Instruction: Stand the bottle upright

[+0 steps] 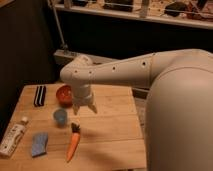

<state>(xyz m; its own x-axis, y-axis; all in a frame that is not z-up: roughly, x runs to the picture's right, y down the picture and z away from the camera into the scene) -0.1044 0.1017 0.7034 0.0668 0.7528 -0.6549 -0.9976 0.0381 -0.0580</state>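
1. Pale wood makes up the desk (112, 132). The bottle (12, 136) lies flat on it at the far left edge, with its white cap (23, 120) turned toward the back of the desk.
2. The tool (84, 110) hangs over the middle of the desk, pointing down. Its two fingers are spread with nothing between them, and it is well apart from the bottle.
3. A small blue cup (60, 116) stands just left of the tool and a little nearer to me. It is on the line between the tool and the bottle's cap.
4. A blue sponge (39, 144) lies just beside the bottle, on its right.
5. A carrot (73, 145) lies near the front of the desk, right of the sponge. Its dark top end sits almost under the tool.
6. An orange bowl (63, 92) sits at the back, partly hidden by the tool's wrist.
7. A black-and-white striped thing (39, 95) lies left of the bowl. I cannot tell what it is.
8. The white arm (125, 70) reaches in from the right, above the desk.
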